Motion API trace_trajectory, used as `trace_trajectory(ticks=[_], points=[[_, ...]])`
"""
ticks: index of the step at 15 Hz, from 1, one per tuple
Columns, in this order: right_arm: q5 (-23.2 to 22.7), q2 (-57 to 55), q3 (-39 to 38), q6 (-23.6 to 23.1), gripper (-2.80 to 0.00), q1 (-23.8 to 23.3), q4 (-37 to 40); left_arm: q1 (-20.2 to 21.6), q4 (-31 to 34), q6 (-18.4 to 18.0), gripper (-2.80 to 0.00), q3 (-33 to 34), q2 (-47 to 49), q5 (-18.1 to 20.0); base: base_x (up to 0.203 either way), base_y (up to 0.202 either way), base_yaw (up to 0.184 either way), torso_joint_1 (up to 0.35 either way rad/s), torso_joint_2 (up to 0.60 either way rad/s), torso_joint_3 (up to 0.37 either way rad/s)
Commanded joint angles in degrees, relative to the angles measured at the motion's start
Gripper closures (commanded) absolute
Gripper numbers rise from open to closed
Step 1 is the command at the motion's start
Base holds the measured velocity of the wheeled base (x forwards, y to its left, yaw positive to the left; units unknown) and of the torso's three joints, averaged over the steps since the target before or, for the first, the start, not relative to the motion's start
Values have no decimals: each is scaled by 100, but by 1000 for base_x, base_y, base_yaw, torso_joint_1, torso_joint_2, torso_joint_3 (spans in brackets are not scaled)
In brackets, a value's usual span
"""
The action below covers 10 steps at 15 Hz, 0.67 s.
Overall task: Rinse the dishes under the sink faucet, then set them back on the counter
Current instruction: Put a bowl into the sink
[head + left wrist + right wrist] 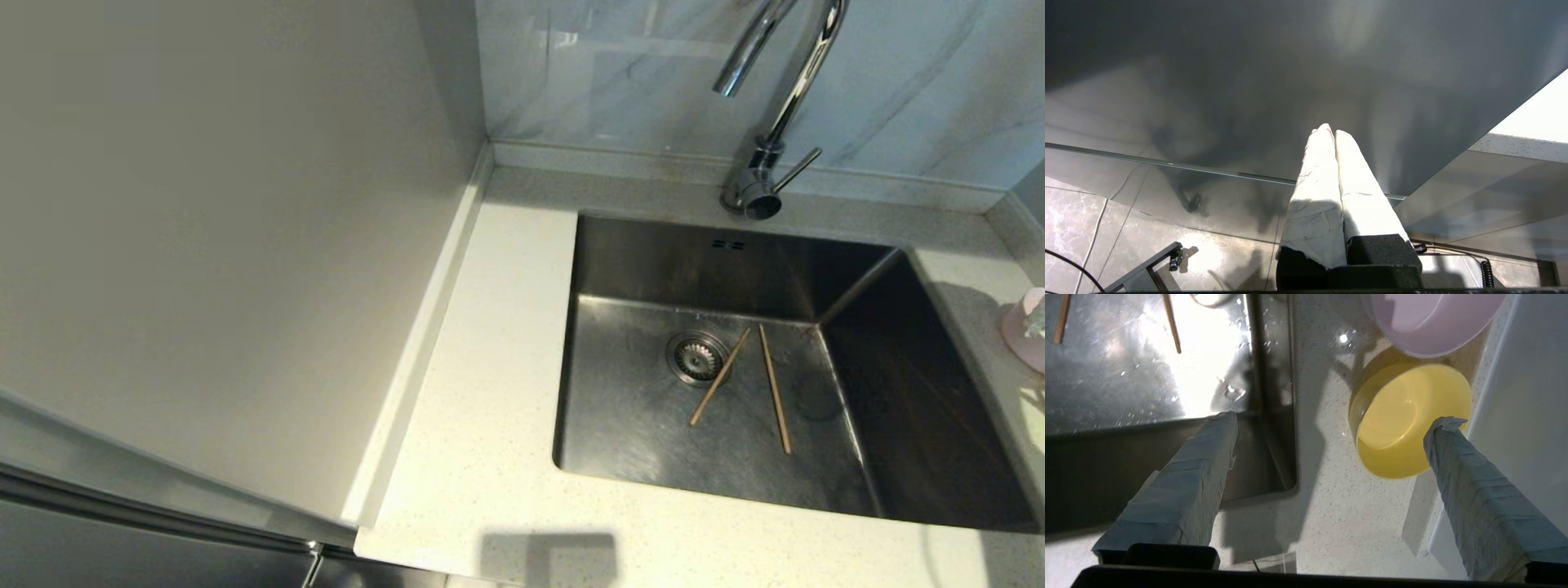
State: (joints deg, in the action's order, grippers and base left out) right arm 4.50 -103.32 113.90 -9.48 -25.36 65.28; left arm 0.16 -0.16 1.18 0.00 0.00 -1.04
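two chopsticks (741, 389) are seen lying apart on the floor of the sink (637, 425), beside the drain (697, 356). the yellow bowl (1408, 418) and pink bowl (1429, 318) are set on the counter (1323, 498). the right gripper (1331, 420) is held wide apart above the yellow bowl, empty. the left gripper (1334, 131) is parked below the counter, fingers pressed together.

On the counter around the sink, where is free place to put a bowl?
The counter between the sink and the left wall panel is bare, as is the front strip. Right of the sink is crowded: the yellow bowl and pink bowl sit close together.
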Motion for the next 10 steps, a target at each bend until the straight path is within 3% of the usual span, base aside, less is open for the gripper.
trace_trajectory(ticks=[1,10], points=[[6,-439,1,6,-280,-117,-344,2,-2,5,0,0,-18,-2,0,0,0,0,0,0],[529,-1575,54,-18,-280,-390,-1938,2,-2,5,0,0,-18,-2,0,0,0,0,0,0]])
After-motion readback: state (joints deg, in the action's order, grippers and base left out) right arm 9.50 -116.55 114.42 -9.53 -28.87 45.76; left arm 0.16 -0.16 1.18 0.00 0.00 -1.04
